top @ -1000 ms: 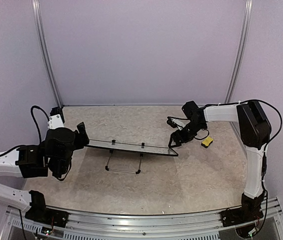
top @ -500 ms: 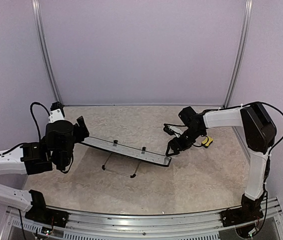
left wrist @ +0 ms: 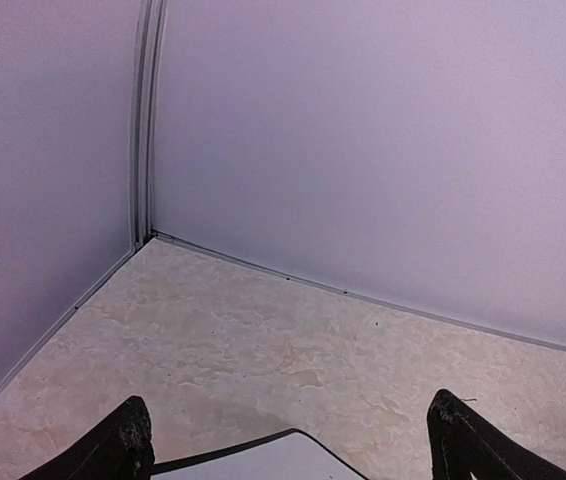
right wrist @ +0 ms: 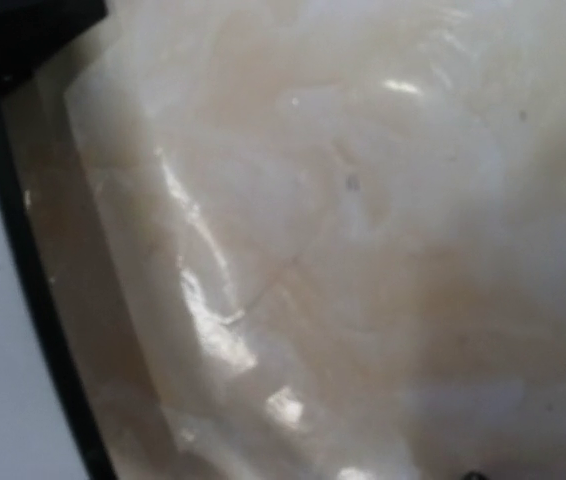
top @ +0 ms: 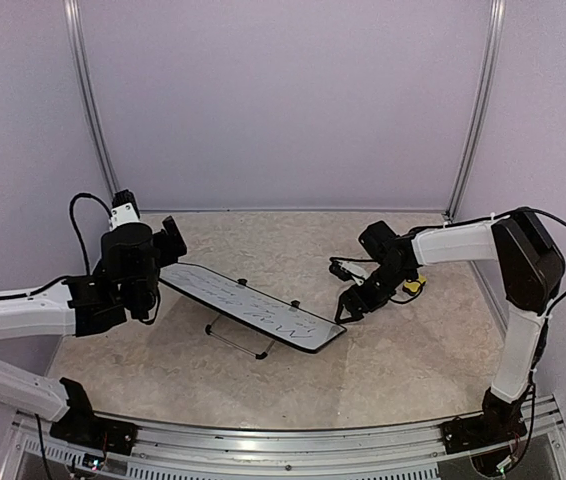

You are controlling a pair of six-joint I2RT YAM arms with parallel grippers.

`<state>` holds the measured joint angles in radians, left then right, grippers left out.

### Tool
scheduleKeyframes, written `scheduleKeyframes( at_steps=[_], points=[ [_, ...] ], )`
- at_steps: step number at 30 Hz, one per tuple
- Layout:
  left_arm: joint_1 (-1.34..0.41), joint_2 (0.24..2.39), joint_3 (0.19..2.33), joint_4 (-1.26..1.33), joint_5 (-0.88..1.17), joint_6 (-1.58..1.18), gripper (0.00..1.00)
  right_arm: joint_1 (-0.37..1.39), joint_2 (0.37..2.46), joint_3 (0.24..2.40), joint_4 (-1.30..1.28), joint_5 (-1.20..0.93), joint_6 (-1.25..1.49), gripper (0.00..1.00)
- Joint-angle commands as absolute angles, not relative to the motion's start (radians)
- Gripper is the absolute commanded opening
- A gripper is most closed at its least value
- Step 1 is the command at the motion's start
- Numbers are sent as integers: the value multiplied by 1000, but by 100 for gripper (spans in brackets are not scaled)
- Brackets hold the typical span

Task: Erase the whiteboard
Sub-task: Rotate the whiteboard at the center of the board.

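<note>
**Whiteboard Unwiped, Sponge Lying Apart**

We find the whiteboard tilted near the middle of the table, its wire stand beneath and dark handwriting across its face. Nothing looks erased, and the yellow sponge lies toward the right edge, so we judge the whole wipe is yet to do. The left gripper stands wide open at the board's left end. Only its wrist camera shows a corner between the fingers. The right gripper sits at the other end. It is partly open, and its camera catches a blurred black rim.
</note>
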<state>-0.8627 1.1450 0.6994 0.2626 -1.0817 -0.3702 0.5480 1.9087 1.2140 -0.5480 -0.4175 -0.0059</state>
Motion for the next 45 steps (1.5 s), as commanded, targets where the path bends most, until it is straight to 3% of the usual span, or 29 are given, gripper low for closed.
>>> scheduleKeyframes(
  at_steps=[1,13,21,26,34,41,45],
  points=[
    [-846,1182,747,349,-1008,-319,91,559,1897,1199,-556,-359,-3,73],
    [-792,1273,863,456,-944,-219,91,567,1860,1180,-577,-313,24,74],
    [-832,1178,968,249,-988,-272,91,567,1904,1225,-583,-289,16,74],
    [-918,1115,1015,-39,-1102,-458,91,568,1902,1248,-580,-272,15,75],
    [-956,1054,1119,-603,-995,-947,90,567,1933,1283,-596,-280,10,77],
    [-955,1101,1236,-931,-924,-1269,90,567,1945,1288,-588,-288,11,77],
    [-934,1086,1232,-949,-882,-1327,85,566,1946,1293,-591,-290,11,77]
  ],
)
